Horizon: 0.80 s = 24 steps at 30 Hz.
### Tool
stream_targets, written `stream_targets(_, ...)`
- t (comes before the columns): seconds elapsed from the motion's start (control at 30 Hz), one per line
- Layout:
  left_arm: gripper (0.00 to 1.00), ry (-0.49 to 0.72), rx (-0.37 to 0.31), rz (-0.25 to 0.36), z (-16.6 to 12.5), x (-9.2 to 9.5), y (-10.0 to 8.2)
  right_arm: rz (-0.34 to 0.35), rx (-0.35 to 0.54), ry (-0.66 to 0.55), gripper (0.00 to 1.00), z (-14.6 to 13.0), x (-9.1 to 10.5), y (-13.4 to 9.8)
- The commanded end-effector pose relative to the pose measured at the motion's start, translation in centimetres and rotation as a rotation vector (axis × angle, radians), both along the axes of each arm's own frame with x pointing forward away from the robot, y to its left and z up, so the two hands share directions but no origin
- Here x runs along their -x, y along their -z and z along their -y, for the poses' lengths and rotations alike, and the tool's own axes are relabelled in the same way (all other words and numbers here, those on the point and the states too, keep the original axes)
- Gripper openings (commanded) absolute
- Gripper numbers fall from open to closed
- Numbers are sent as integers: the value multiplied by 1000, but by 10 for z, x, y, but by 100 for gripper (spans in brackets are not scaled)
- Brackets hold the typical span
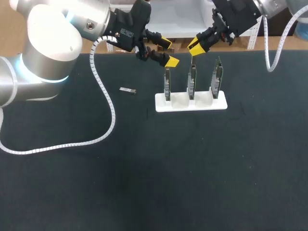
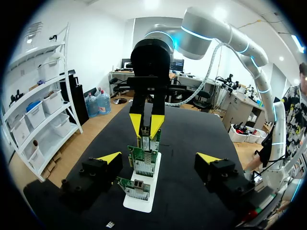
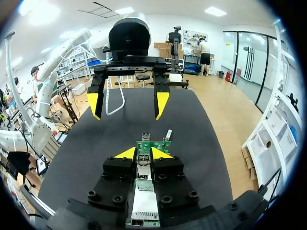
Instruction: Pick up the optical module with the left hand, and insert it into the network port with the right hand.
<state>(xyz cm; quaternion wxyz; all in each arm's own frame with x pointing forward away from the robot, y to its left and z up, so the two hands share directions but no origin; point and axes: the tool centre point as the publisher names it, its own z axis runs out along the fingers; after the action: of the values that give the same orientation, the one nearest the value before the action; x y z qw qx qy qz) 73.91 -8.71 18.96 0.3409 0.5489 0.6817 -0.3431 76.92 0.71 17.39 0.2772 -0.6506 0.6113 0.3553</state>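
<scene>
Yellow-tipped left fingers (image 1: 172, 61) stand wide apart and empty over the dark worktop (image 1: 144, 168), just beyond the white holder (image 1: 190, 103) and its three upright network cards (image 1: 192, 79). The optical module (image 1: 128, 90), a small silver piece, lies flat on the worktop. It is apart from the holder on the left arm's side and not under the fingers. For a clean pick, the fingers would likely need to shift across until they are over the module. They would then turn to span its narrow width and close near one end, leaving the other end free for the handover. Behind the fingers, the black wrist angles down from the left arm (image 1: 48, 53), whose bulky silver joint sits near the worktop's edge. Right fingers (image 1: 195, 46) hover narrow above the middle card.
</scene>
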Motion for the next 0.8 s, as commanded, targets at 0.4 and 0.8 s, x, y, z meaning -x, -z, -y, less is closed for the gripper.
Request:
stream_targets(0.4, 100, -3, -6, -2, 1, 0, -1, 1, 3, -6, 0, -1, 2, 2)
stream_targets(0.8, 100, -3, -6, -2, 1, 0, -1, 3, 9, 4, 0, 4, 7, 3)
